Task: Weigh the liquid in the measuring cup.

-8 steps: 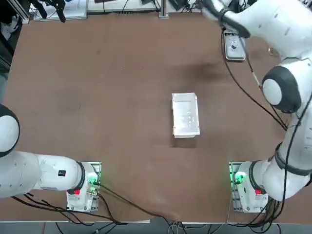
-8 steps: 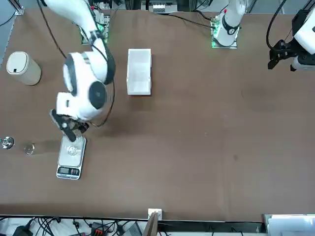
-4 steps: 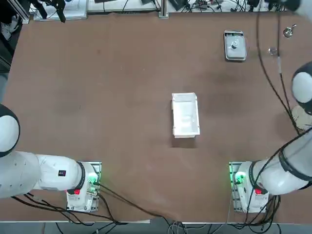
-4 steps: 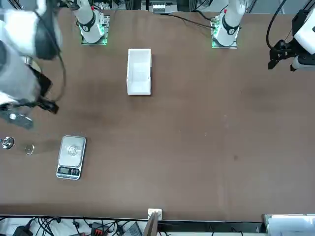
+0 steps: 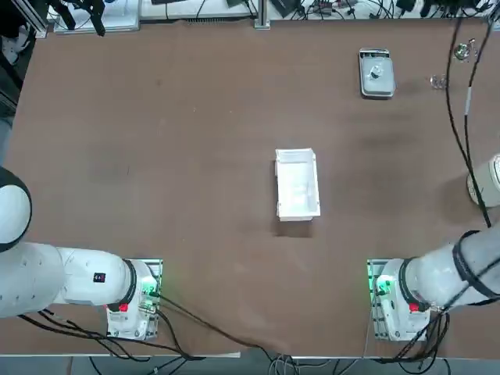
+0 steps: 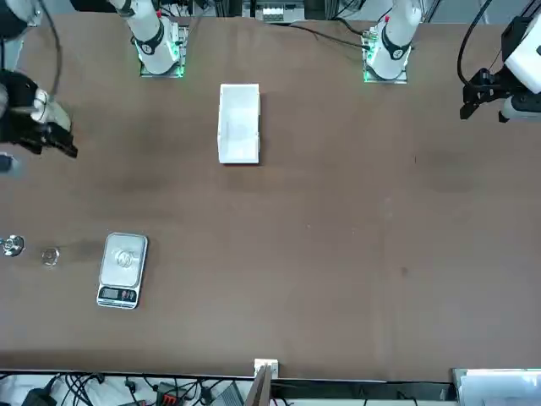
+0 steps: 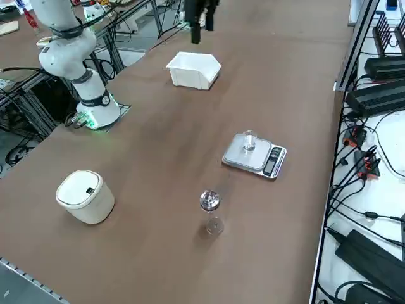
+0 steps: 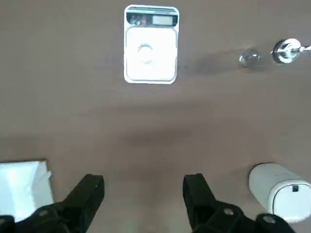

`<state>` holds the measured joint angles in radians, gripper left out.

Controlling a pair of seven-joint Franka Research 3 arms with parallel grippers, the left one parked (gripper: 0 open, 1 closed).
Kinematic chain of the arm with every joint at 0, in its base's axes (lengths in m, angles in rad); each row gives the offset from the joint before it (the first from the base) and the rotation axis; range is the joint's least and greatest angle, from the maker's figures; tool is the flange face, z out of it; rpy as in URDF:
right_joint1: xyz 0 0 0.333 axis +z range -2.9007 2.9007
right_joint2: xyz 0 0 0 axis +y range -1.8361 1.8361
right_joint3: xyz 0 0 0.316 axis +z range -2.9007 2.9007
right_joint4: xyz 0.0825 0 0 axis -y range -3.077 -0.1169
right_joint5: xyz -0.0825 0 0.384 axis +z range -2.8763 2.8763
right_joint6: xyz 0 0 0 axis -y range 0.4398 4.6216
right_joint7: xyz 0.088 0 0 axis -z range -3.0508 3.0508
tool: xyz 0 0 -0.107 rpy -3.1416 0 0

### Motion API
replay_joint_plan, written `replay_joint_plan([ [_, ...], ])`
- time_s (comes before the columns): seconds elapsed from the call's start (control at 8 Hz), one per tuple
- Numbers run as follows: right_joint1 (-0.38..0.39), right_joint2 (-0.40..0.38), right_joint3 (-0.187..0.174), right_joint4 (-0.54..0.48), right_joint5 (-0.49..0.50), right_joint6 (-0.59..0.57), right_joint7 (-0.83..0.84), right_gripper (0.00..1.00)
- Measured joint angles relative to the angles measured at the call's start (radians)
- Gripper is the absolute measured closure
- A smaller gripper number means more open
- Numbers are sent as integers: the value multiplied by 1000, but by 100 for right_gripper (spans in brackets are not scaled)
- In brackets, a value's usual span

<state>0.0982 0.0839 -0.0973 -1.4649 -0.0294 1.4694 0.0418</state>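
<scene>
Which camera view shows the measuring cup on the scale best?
The right side view: the measuring cup stands in profile on the scale. Top, front and right wrist views show only a faint glint from above.

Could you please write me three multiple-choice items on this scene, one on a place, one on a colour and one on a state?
1. Where is the measuring cup?
A. in the white tray
B. on the scale
C. between the fingers

2. What colour is the tray?
A. white
B. black
C. green

3. How is the right gripper?
A. shut on the cup
B. shut on nothing
C. open and holding nothing

Answers:
1. B: the right side view shows the clear cup standing on the scale.
2. A: the top view shows a white rectangular tray mid-table.
3. C: the wrist view shows the fingers spread apart, with bare table between them.
</scene>
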Motion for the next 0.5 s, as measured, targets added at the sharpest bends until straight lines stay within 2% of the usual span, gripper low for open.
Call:
replay_joint_plan([
  [0.25, -11, -105, 3, -97, 17, 0, -12, 0],
  [0.5, -11, -171, 15, -144, 18, -2, -12, 0],
])
